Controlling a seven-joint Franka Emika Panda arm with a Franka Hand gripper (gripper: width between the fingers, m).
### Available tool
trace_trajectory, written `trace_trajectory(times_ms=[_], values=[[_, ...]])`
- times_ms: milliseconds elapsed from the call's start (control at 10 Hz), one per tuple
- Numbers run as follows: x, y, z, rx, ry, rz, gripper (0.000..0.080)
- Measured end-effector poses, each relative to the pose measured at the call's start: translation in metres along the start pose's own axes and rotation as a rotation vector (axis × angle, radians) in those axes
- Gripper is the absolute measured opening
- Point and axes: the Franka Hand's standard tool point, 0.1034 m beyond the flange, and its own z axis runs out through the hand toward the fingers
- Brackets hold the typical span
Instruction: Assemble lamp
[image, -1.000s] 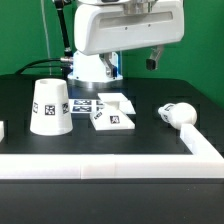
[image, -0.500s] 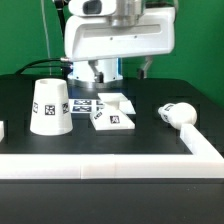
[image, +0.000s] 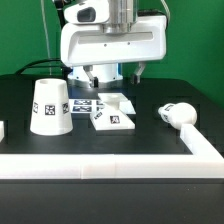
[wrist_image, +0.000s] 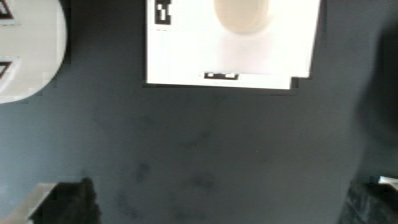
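Observation:
The lamp's flat square base (image: 110, 119) lies on the black table in the middle of the exterior view. The cone shade (image: 50, 107) stands to its left with the narrow end up. The round-headed bulb (image: 178, 114) lies on its side at the right. My gripper (image: 113, 72) hangs open and empty above the table, just in front of the base. In the wrist view the base (wrist_image: 196, 50) shows its oval socket (wrist_image: 244, 15), and a curved white edge, probably the shade (wrist_image: 27, 55), is beside it. My gripper (wrist_image: 226, 205) is open over bare table, its dark fingertips (wrist_image: 68, 200) far apart.
The marker board (image: 88, 103) lies flat between the shade and the base. A white rail (image: 110, 166) runs along the table's front and up the right side (image: 205, 146). A small white piece (image: 2, 128) sits at the left edge.
The arm has come down and shifted toward the exterior view's left. Both fingers now show below the hand, in front of the base. The lamp parts have not moved.

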Motion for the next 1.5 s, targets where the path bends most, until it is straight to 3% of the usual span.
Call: trace_trajectory(times_ms=[200,700,1500], values=[[-0.003,0.0,0.002,-0.005,0.012,0.017,0.0699],[-0.04,-0.008,0.022,-0.031,0.07,0.014,0.0699],[-0.057,-0.009,0.052,-0.028,0.055,-0.008,0.0699]])
